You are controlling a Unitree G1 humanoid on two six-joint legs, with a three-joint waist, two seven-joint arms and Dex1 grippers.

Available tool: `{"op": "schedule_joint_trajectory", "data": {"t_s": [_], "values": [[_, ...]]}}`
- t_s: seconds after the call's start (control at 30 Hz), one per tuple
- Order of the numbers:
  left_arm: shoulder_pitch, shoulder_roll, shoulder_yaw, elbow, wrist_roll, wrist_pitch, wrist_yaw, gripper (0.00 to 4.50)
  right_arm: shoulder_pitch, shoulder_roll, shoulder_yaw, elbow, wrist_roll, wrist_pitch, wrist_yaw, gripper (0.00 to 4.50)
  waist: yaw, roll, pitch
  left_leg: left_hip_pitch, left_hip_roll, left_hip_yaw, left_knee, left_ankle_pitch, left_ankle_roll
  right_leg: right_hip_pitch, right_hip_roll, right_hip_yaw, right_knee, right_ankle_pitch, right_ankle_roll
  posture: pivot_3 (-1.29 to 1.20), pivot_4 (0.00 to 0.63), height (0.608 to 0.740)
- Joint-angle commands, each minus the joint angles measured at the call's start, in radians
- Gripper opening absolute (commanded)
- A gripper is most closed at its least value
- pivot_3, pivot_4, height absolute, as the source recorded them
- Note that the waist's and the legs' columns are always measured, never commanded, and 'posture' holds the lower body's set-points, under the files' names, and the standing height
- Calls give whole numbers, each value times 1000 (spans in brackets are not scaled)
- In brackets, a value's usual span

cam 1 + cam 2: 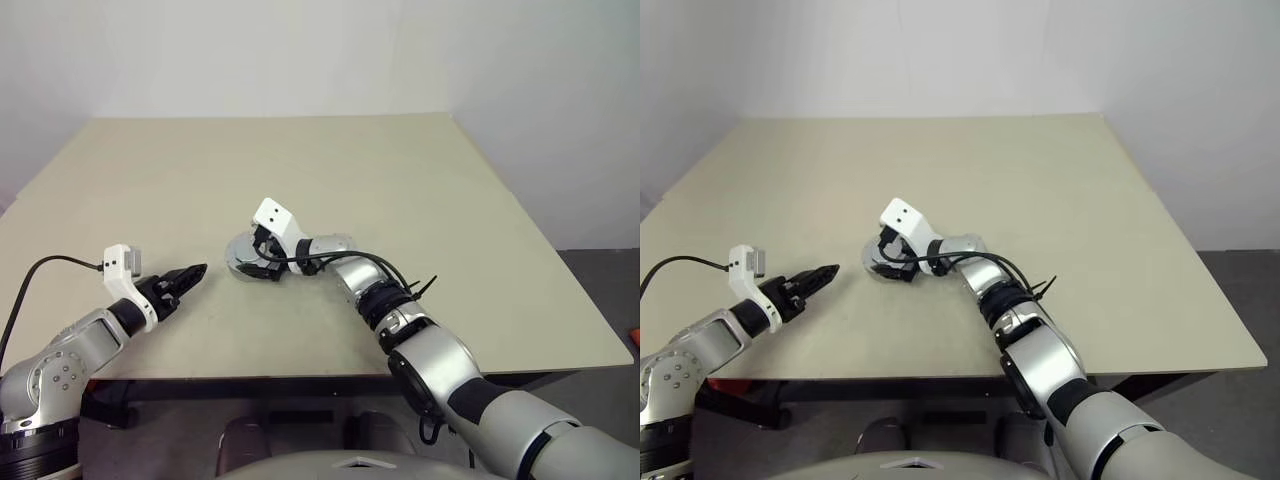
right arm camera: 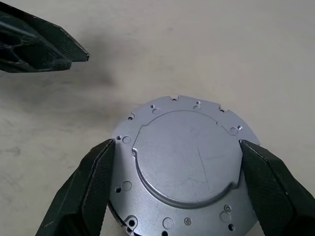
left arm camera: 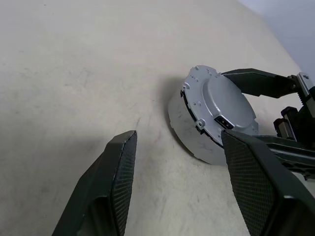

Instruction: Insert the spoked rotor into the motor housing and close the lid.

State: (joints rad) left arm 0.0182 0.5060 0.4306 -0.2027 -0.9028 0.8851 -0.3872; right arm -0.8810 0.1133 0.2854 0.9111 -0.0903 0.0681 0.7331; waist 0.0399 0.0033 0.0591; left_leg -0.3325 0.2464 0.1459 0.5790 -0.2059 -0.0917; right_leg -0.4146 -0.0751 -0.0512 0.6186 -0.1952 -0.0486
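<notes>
Now the right hand [image 2: 174, 189] straddles the lid [image 2: 184, 157], apparently seated on the housing; left hand [image 1: 190, 277] open, empty. Next: press it shut.

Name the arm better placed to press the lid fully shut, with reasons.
Right. The right gripper already straddles the lid, one finger on each side. The left gripper hangs open, apart from it.
</notes>
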Motion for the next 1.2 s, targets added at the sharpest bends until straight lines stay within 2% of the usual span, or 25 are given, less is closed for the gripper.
{"op": "schedule_joint_trajectory", "data": {"t_s": [0.03,0.1,0.13,0.33,0.53,0.97,1.2], "values": [[-3,3,27,-15,-7,-9,1,2886,-18,18,-4,54,-14,11,-45,3864,0,0,0,0,0,0,0,0,0,0,0,0,0,0,0,0,0,740],[-1,4,29,-15,-7,-9,1,2886,-22,19,-10,65,-10,11,-55,3219,1,0,0,2,0,0,0,0,0,2,0,0,0,0,0,0,0,740],[-2,4,28,-14,-6,-9,1,2886,-24,19,-11,69,-8,10,-57,3157,1,0,0,2,0,0,0,0,0,3,0,0,0,0,0,0,0,740],[-7,8,27,-10,-6,-7,0,2886,-21,8,-6,43,8,24,-6,3157,2,0,0,6,0,0,0,0,0,7,0,0,0,-4,6,0,0,740],[-8,6,23,-7,-6,-6,-1,2886,-17,-11,-11,-26,39,75,92,3157,1,0,0,5,0,0,0,0,0,7,0,0,-1,-1,1,0,0,740],[-9,2,21,-8,-8,-5,1,2886,-1,-13,20,43,-12,32,48,3157,1,0,0,4,0,0,-1,0,0,6,0,-1,-2,-1,0,0,0,740],[-3,-4,16,-23,-13,1,7,2886,22,-18,44,101,-45,15,35,3157,0,0,-1,9,0,0,-1,0,0,9,0,0,-1,-2,0,0,0,740]]}}
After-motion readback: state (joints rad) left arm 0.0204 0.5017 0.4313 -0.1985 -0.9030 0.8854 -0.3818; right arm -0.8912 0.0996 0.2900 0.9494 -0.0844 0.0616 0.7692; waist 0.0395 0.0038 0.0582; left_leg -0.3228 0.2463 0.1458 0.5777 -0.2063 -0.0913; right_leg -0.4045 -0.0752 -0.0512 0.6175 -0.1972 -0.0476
